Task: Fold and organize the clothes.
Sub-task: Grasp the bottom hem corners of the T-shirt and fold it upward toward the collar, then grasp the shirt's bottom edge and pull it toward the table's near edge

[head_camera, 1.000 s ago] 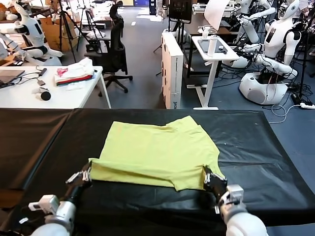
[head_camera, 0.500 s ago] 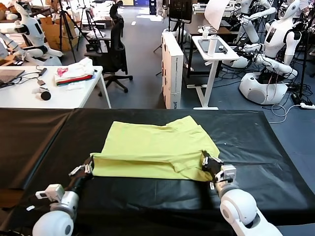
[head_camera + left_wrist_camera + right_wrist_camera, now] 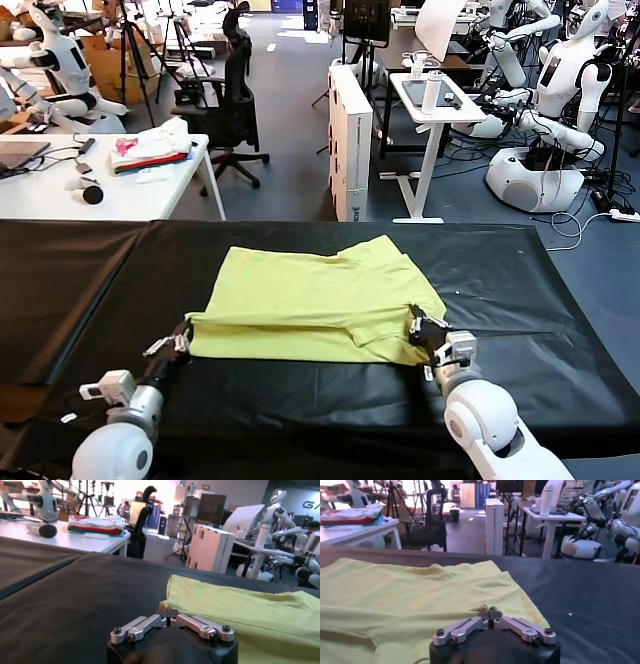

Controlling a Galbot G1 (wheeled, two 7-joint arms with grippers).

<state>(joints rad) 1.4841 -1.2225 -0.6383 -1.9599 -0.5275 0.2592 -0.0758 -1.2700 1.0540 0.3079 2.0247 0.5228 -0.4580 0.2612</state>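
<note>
Head view: a lime T-shirt [image 3: 320, 305], folded once, lies mid-table [image 3: 90, 290]. The left pincer [image 3: 178, 340] meets its near-left corner, the right pincer [image 3: 425, 325] its near-right corner. Wrist views: whether either pincer grips or has released the cloth cannot be told.

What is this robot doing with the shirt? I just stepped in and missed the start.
It is folding a lime-green T-shirt on a black table. The shirt's near edge lies doubled over. The left gripper sits low at the folded edge's left corner and the right gripper at its right corner, both a little above the table. The sleeves at the far side are not yet folded in.
</note>
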